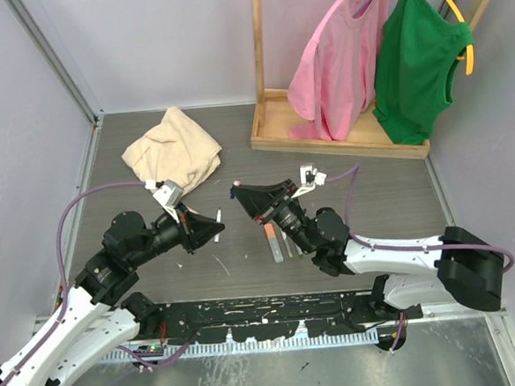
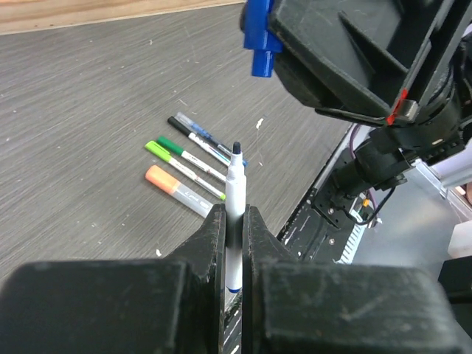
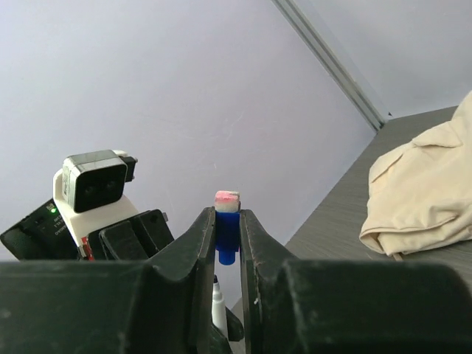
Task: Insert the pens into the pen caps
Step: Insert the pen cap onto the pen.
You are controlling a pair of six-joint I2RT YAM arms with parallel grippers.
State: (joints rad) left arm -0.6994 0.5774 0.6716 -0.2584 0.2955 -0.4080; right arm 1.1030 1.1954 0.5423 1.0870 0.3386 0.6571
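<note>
left gripper (image 2: 234,217) clamped on a white pen (image 2: 235,188), dark tip up and free. right gripper (image 3: 227,215) pinches the blue cap (image 2: 257,55), near the tip but apart and off-axis. i'd line cap bore to tip first, then push straight along the barrel. can't tell if the open end faces the tip.

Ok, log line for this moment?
left gripper: shut on white pen; right gripper: shut on blue cap; pen, cap: apart; spare pens: on table
</note>
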